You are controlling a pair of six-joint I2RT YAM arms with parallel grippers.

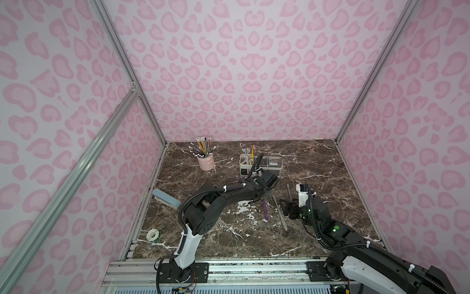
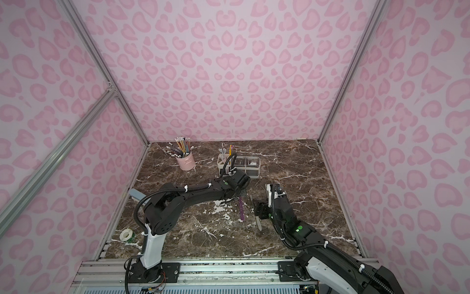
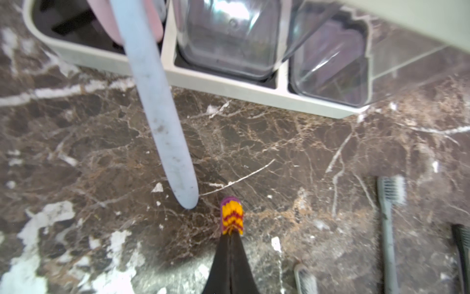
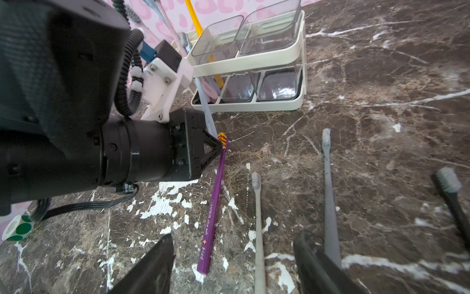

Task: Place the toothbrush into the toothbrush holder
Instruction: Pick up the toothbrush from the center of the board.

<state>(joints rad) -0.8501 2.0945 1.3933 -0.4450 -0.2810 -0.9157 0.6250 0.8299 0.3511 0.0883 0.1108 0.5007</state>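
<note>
Toothbrush [image 4: 215, 203], the purple one, is lying on the marble table [image 4: 381, 127], and my left gripper [image 4: 220, 143] is pinching its neck right behind the bristles, jaws together on it. The toothbrush holder [image 4: 254, 65] is standing just beyond those fingertips. I'm seeing my right gripper [image 4: 234, 264] hovering near the handle, jaws apart, gripping nothing.
</note>
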